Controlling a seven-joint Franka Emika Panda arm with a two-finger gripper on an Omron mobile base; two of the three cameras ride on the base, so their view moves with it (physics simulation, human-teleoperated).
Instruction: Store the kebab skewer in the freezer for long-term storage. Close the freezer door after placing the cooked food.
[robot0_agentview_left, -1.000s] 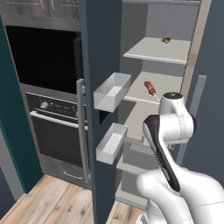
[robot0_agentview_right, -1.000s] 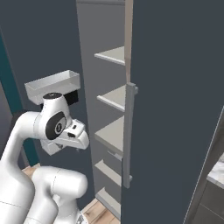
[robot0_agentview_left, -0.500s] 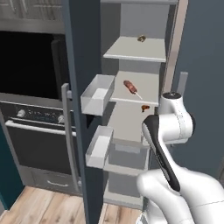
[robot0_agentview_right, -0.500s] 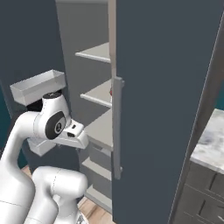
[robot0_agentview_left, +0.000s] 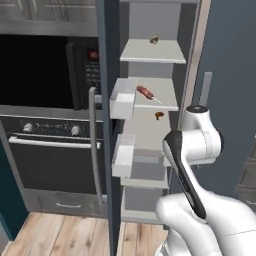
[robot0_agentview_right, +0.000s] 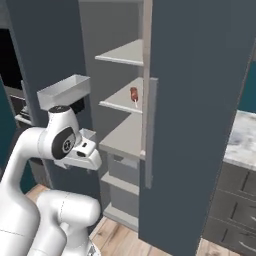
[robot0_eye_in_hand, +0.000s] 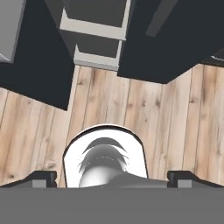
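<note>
Skewer shelved, freezer door (robot0_agentview_left: 107, 125) open
Kebab skewer (robot0_agentview_left: 148, 93) lies on a middle freezer (robot0_agentview_right: 200, 100) shelf; my hand (robot0_eye_in_hand: 112, 178) gapes wide, empty, facing the floor

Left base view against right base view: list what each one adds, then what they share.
Left base adds the oven with its knobs, a small brown item on the top shelf and a dark red blob below the skewer. Right base adds a marble counter with drawers and the closed door face-on. Both share the skewer on its shelf, the open freezer door's bins and the arm.
</note>
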